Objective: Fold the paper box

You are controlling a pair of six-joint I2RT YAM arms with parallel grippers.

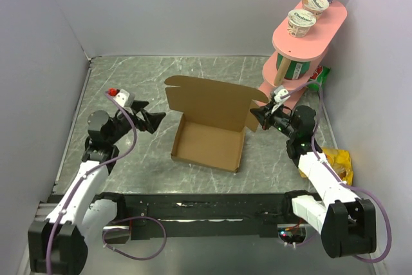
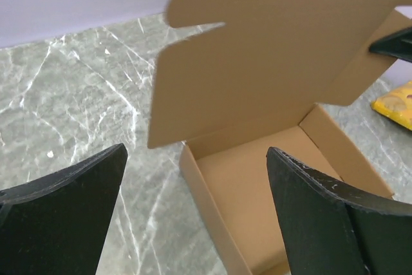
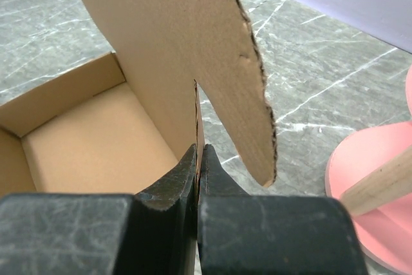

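The paper box (image 1: 209, 143) stands mid-table as a shallow brown tray, its lid (image 1: 209, 98) raised at the back with a side tab at each end. My left gripper (image 1: 154, 120) hovers open just left of the box and touches nothing. In the left wrist view the box (image 2: 257, 178) lies ahead between my spread black fingers (image 2: 322, 210), and the left gripper (image 2: 196, 151) holds nothing. My right gripper (image 1: 255, 116) is at the box's right rear corner. In the right wrist view that gripper (image 3: 198, 149) is shut on the thin edge of the lid's right side tab (image 3: 251, 94).
A pink two-tier stand (image 1: 309, 27) with three yogurt cups rises at the back right, its base (image 3: 373, 178) close to my right gripper. A yellow packet (image 1: 338, 162) lies by the right arm, and a green packet (image 1: 320, 75) sits behind the stand. White walls enclose the marbled table (image 1: 129, 82).
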